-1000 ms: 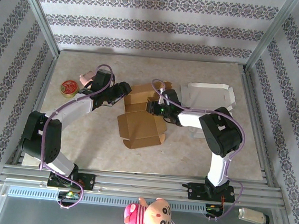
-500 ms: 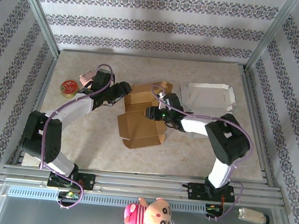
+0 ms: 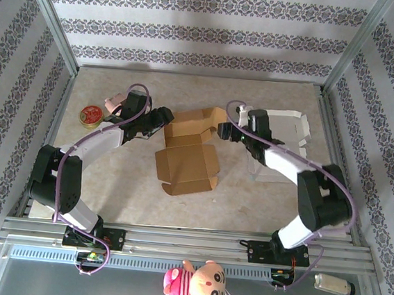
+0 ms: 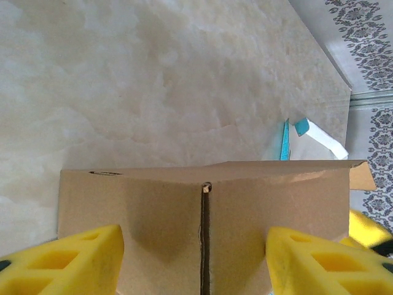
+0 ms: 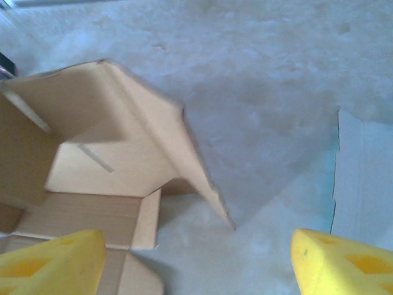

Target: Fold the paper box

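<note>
Both my jaws stand apart, holding nothing. Left jaws should steady the paper box (image 3: 185, 164); right jaws should push its flap (image 5: 159, 135) inward gently.

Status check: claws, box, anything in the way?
Left claw open beside brown box. Right claw open near its raised flap. Box partly folded. White box under right arm.

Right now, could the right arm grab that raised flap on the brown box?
Probably yes. The right pincer is open and sits right beside the box's raised flap, with nothing between them. The white box lies on its other side, out of the way.
</note>
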Controlling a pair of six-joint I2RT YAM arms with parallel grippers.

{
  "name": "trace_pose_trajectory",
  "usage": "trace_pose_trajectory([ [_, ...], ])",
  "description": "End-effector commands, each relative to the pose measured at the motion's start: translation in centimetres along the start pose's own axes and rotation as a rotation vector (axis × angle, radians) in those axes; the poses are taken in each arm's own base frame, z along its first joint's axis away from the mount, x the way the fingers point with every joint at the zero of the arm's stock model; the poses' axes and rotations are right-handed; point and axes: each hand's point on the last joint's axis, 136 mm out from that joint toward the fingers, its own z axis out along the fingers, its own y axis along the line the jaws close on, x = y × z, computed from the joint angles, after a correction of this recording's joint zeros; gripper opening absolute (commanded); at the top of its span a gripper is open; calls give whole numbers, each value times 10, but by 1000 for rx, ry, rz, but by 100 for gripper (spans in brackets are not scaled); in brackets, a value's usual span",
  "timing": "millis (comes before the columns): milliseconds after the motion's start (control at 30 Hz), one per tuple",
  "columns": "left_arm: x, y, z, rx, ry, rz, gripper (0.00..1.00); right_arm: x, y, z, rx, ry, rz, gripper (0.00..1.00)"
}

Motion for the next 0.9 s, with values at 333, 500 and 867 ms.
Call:
trace_pose_trajectory([
  [333,7,5,4,-20,40,8,62,10,9,50,-95,116,10,44],
  [500,9,4,8,-13,47,10,62,11,16,42,-112,120,77,24],
  [867,5,5,11,-30,31,14,63,-16,41,19,-111,133,138,14],
])
